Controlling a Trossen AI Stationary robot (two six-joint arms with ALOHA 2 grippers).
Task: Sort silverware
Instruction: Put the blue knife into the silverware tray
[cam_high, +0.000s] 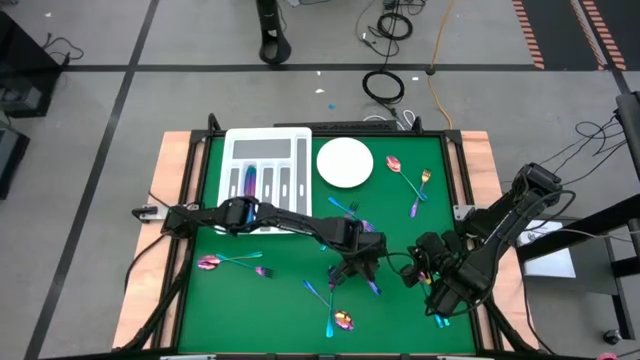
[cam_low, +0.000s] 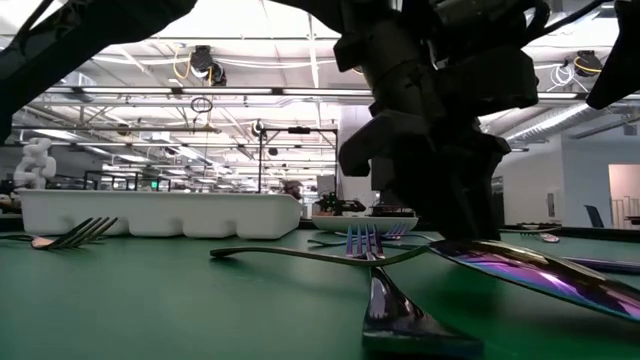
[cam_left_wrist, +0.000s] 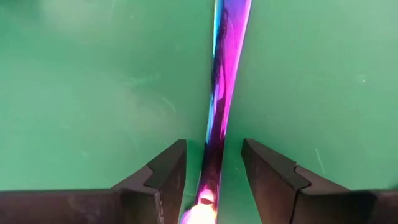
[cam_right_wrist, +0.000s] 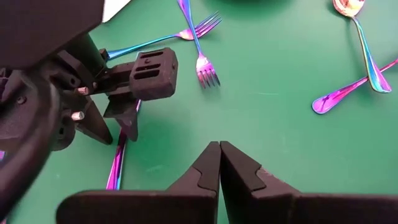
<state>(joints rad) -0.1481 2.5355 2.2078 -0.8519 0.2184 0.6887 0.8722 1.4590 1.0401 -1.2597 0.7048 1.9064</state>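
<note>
Straddling an iridescent knife (cam_left_wrist: 222, 93) lying flat on the green counter (cam_left_wrist: 93, 93), the left end effector (cam_left_wrist: 214, 171) is gaping narrowly, handle running lengthwise straight ahead between its fingers. Right end effector (cam_right_wrist: 219, 163) is hovering closed nearby.

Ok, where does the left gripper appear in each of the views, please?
High view: the left gripper is just right of the table's centre.
Low view: probably the dark mass right of centre.
Left wrist view: bottom centre, fingers open on both sides of an iridescent handle.
Right wrist view: at the left, above that handle.
Shared landmark: the iridescent handle.
</note>
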